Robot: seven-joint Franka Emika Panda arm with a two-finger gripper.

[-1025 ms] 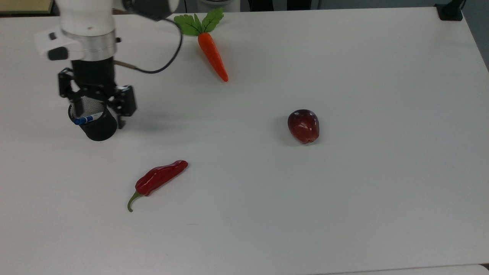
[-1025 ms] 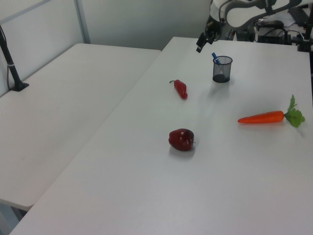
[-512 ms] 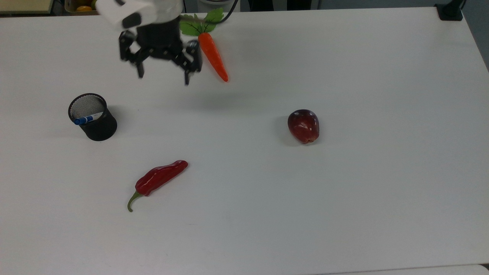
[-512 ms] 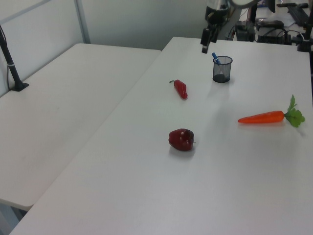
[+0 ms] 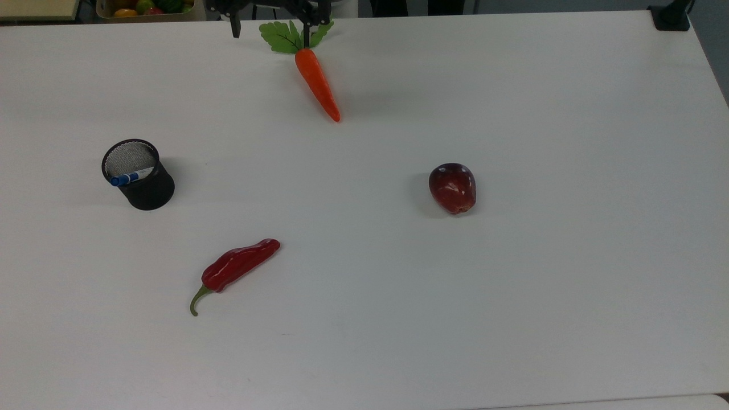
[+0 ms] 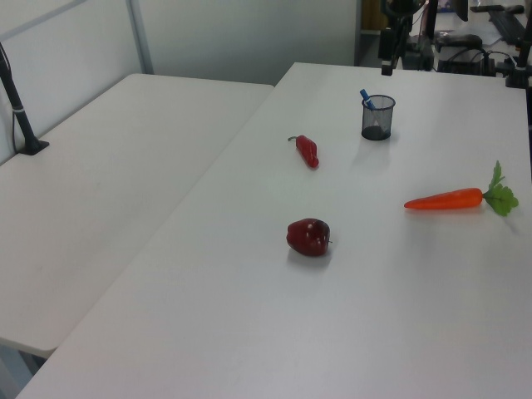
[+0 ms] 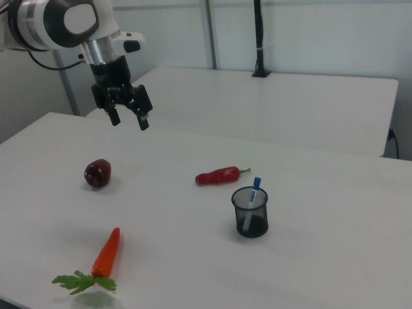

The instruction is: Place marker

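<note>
Marker [image 5: 130,177] standing tilted inside black mesh cup [image 5: 139,175], blue cap up and leaning on the rim; cup near the table's [image 5: 512,319] left edge in the top view. Gripper [image 7: 127,118] raised high above the table, fingers spread wide, holding nothing, well apart from the cup. Carrot [image 5: 317,83] lying near the far edge in the top view, leaves toward that edge. Red pepper [image 5: 236,267] closer to the near edge, below the cup. Apple [image 5: 453,188] around the middle of the surface.
</note>
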